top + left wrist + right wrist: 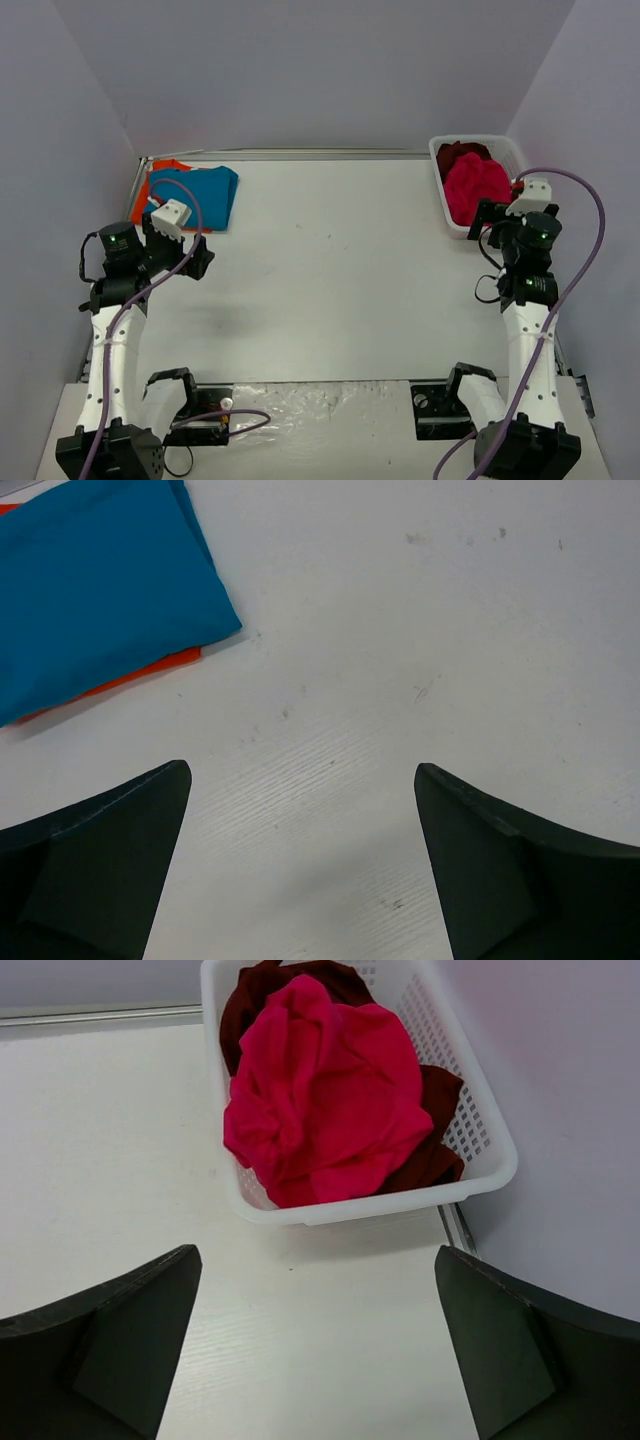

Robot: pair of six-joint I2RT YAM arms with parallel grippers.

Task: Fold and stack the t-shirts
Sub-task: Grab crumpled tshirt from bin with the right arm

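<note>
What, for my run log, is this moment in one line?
folded: blue shirt on orange shirt | basket: pink shirt over maroon shirt, crumpled | left gripper: open, empty | right gripper: open, empty

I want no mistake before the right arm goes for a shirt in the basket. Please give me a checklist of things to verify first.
1. Right gripper open and empty: ok.
2. Pink shirt on top in the basket, uncovered: ok.
3. Maroon shirt not tangled with the pink one: cannot tell.
4. Left gripper open, empty, touching no shirt: ok.
5. Blue shirt lies folded on the orange shirt: ok.
</note>
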